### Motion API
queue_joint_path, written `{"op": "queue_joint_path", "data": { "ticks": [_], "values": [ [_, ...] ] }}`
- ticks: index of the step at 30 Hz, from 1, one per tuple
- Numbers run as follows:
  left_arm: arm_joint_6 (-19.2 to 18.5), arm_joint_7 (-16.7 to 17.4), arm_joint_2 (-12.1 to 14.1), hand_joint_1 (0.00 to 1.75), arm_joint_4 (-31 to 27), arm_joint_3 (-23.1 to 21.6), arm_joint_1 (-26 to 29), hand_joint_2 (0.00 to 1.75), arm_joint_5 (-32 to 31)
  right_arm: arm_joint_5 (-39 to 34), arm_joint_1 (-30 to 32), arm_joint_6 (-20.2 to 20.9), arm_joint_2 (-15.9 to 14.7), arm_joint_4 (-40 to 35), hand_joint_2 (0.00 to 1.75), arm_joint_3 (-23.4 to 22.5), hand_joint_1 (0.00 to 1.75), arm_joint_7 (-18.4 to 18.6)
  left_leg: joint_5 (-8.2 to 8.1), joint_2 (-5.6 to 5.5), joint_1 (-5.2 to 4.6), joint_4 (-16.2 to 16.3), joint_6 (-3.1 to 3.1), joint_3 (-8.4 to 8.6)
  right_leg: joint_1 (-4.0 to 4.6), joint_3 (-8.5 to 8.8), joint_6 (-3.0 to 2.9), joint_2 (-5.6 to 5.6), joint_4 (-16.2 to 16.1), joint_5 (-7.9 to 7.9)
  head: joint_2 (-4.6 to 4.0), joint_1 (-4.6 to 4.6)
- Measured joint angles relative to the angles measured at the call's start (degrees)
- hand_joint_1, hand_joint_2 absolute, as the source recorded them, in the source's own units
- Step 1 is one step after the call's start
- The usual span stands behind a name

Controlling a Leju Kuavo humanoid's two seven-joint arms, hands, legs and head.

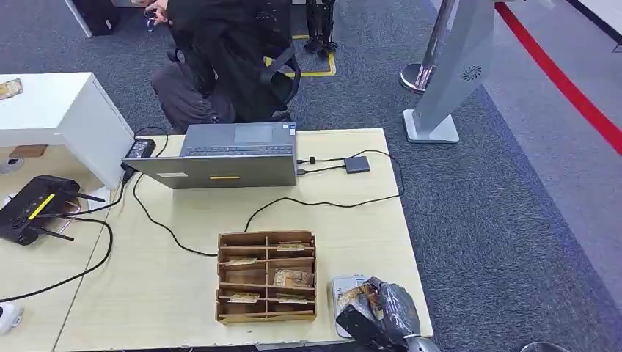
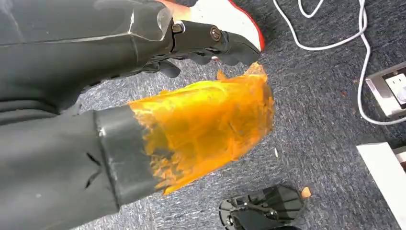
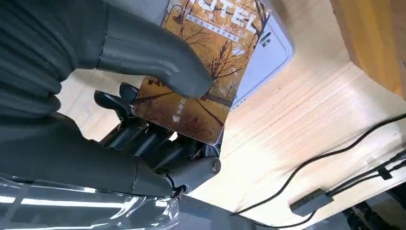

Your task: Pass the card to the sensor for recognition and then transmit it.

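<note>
Right hand point(image 3: 143, 110): seen closest in the right wrist view; thumb pressed on the face of the card point(image 3: 201, 81), darker fingers behind it, so the card is pinched flat with its printed side exposed.
Card: an autumn-tree print, held over the white reader point(image 3: 268, 52); judged to be presented face-flat so the sensor can read it. Whether card and reader touch cannot be told.
Head view, lower right: the same hand point(image 1: 378, 312) is seen at the near table edge, over the sensor pad point(image 1: 343, 290), just right of the cardboard organiser point(image 1: 266, 277).
Organiser: compartments holding more cards; judged to be the supply.
Left hand point(image 2: 201, 40): fingers fully open with nothing seen between them; hanging toward the grey carpet, an orange-wrapped part lying across the middle of that frame.
Surroundings: laptop point(image 1: 227, 155) at upper centre of the table point(image 1: 176, 293), a small hub point(image 1: 357, 164) to its right, black cables trailing across the wood toward the organiser.
Person: seated behind the laptop at the top of the head view; judged to be the likely receiver.
Obstacles: laptop screen and cables lie between hand and person; a handover is judged to need lifting over them.
</note>
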Motion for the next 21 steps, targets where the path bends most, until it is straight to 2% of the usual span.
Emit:
{"op": "queue_joint_path", "data": {
  "ticks": [21],
  "values": [
    [-0.02,0.0,-0.02,0.0,0.0,0.02,0.0,0.0,0.0,0.22,-0.38,0.02,0.35,1.0,1.75,0.09,1.75,0.04,0.0,0.01,0.0,0.0,0.0,0.06,0.0,0.06,0.01,0.0,-0.01,0.01,0.0,0.0]
  ]
}}
